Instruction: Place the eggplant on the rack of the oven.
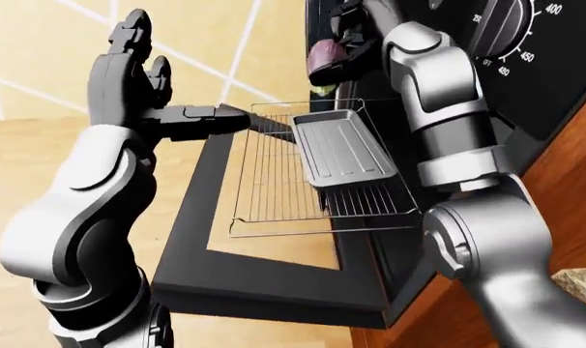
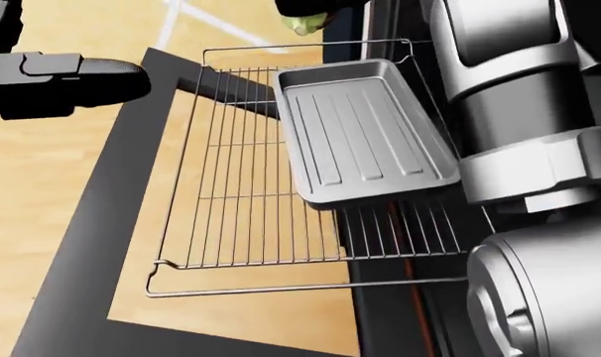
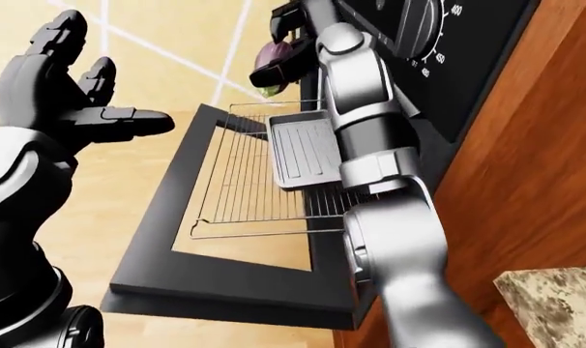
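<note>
One eggplant (image 3: 271, 56), one wire rack (image 2: 241, 178), one baking tray (image 2: 365, 137), two hands.
</note>
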{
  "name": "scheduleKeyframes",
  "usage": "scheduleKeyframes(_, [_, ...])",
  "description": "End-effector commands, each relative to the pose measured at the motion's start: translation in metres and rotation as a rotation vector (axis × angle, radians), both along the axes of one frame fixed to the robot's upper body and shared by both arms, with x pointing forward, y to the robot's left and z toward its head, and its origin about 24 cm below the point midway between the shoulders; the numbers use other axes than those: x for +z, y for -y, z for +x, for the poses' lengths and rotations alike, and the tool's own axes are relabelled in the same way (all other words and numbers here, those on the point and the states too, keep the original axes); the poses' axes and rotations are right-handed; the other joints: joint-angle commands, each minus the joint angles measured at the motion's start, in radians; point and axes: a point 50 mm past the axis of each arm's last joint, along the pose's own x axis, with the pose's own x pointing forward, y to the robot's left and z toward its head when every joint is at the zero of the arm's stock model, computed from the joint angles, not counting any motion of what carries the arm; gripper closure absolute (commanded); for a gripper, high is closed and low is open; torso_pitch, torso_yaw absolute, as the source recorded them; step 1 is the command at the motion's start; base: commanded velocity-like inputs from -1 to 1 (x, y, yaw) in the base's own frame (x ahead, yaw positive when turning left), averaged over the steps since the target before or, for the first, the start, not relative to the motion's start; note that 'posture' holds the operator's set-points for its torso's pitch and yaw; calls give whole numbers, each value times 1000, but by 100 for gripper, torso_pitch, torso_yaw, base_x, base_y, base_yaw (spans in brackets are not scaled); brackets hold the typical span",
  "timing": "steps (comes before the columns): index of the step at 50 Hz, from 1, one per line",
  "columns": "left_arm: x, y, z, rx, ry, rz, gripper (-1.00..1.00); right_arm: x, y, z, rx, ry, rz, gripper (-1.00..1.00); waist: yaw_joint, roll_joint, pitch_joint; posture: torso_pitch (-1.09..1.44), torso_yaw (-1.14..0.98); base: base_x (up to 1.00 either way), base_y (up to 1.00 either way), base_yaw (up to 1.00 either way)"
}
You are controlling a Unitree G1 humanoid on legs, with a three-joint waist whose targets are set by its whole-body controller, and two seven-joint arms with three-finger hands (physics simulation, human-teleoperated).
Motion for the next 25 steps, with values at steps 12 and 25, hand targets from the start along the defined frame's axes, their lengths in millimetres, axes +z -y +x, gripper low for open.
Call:
scheduleKeyframes(12, [17, -6, -6, 30, 95, -6, -100, 33, -10, -8, 34, 113, -1, 100, 0, 105, -35, 0, 0, 12, 0, 0])
scheduleKeyframes(25, [17, -5, -6, 27, 95, -5, -100, 33, -9, -9, 32, 117, 4, 100, 17, -53, -44, 0, 0, 12, 0, 0])
